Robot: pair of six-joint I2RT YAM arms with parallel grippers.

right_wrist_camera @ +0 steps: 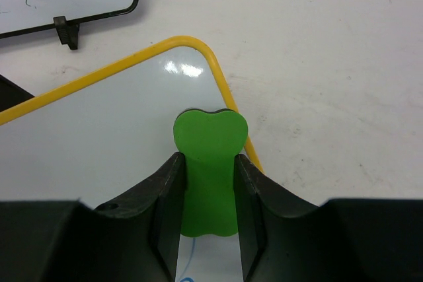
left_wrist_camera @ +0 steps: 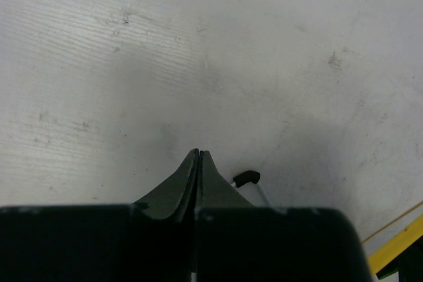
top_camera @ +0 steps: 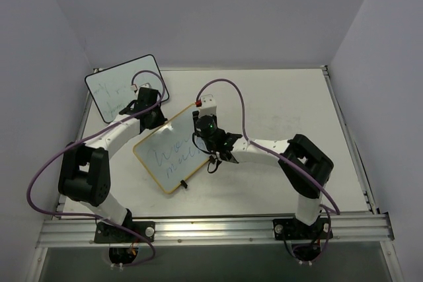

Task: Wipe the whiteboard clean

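At the far left lies a black-framed board (top_camera: pixel 125 87). Beside it the left gripper (left_wrist_camera: pixel 198 153), fingers pressed together, hangs over the table (left_wrist_camera: pixel 277 57). The whiteboard (top_camera: pixel 165 155) lies mid-table with blue writing on it. The right gripper (right_wrist_camera: pixel 209 160) clamps a green eraser (right_wrist_camera: pixel 210 130) over its far-right corner.

Bare desk (top_camera: pixel 284 97) is lying open behind and to the right of the whiteboard (top_camera: pixel 165 155). The left arm (top_camera: pixel 112 135) is crossing and blocking the gap toward the black-framed whiteboard (top_camera: pixel 114 90). The right arm (top_camera: pixel 264 150) is overhanging the whiteboard's right edge.
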